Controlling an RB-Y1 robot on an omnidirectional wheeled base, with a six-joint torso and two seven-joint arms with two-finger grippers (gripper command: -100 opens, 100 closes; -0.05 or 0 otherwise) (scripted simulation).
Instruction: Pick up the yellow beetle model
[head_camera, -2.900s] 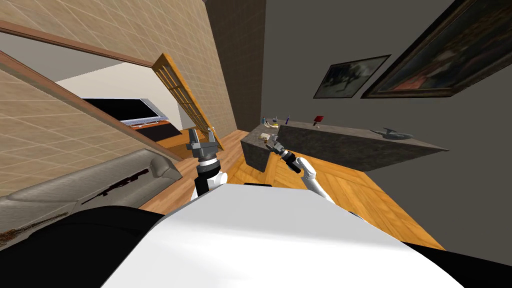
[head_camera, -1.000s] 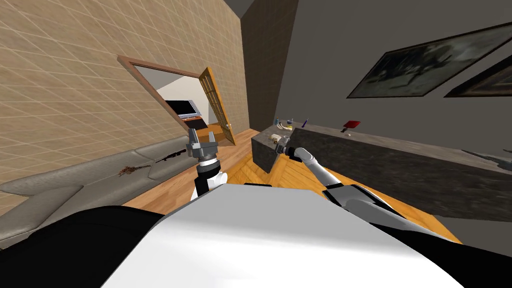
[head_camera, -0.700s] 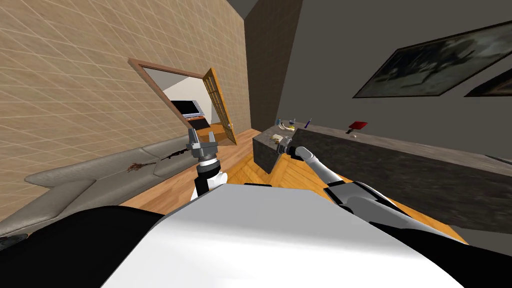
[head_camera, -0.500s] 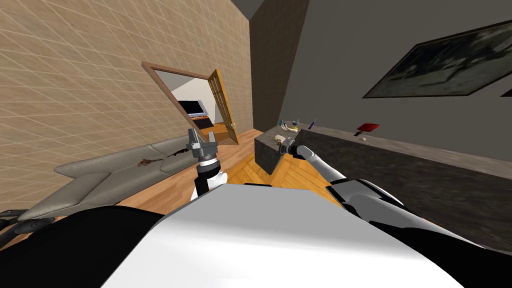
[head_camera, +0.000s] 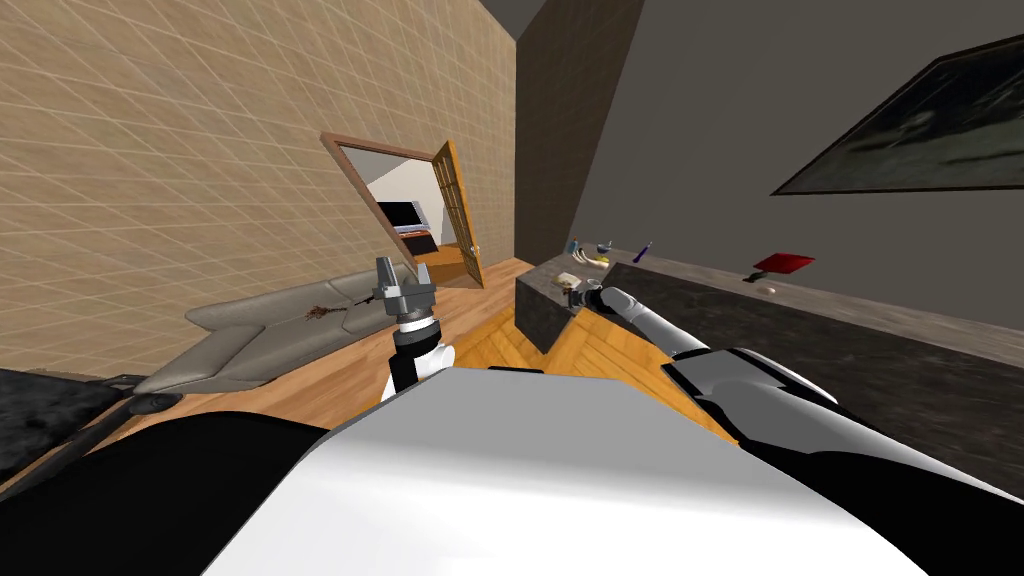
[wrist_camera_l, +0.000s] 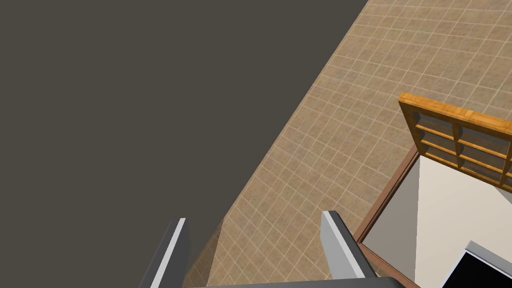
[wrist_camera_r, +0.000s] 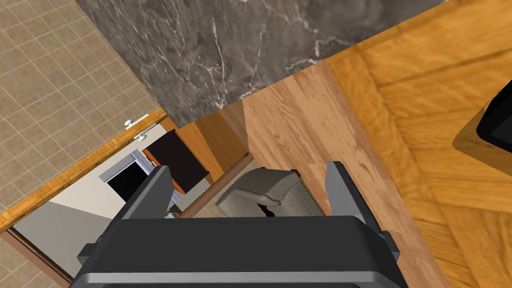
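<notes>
Beetle: the yellow speck (head_camera: 601, 261) among small things at the worktop's (head_camera: 790, 335) end toward the door, near its back edge. It is too small to make out its shape (I take it for the model by colour alone).
Right gripper (head_camera: 574, 293): at that end's front corner, short of the beetle. The fingers are spread and hold nothing. Its wrist view looks past the worktop's marbled side to the floor (wrist_camera_r: 400, 100), so it is not aimed at the top.
Why spread: I judge this a reach, with the fingers ready to straddle a small model.
Left gripper (head_camera: 403, 280): raised before the chest, released and empty, probably parked clear of the reach.
Next: the right gripper would need to rise over the corner and tip down toward the back edge.
Risk: a pale thing (head_camera: 568, 278) lies between gripper and beetle and could be knocked.
</notes>
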